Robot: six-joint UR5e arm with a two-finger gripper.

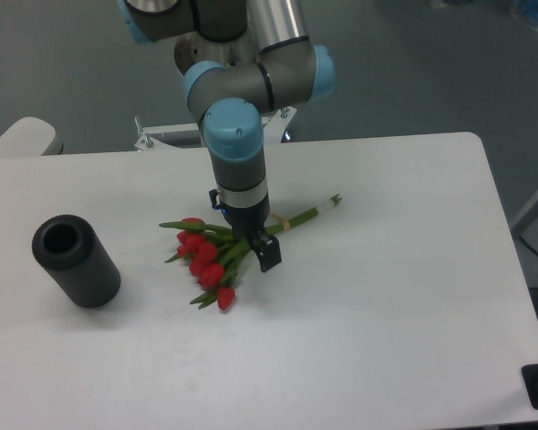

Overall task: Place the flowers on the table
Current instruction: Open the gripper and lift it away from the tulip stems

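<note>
A single black hollow cylinder [75, 260] stands upright on the left part of the white bench [386, 296], its open mouth turned up toward the camera; nothing shows inside the dark bore. Well to its right, one bunch of red tulips [213, 260] lies flat on the bench near the middle. The buds fan out to the lower left, roughly ten of them, though they overlap too much for a sure count. The bound green stems run up to the right, with a pale band around them. One arm reaches down over the bunch, and its pincer [262, 249] sits just above where the stems meet the leaves. One dark fingertip [268, 257] shows beside the stems; the pincer is spread, not pinching the stems. The arm hides part of the stems.
</note>
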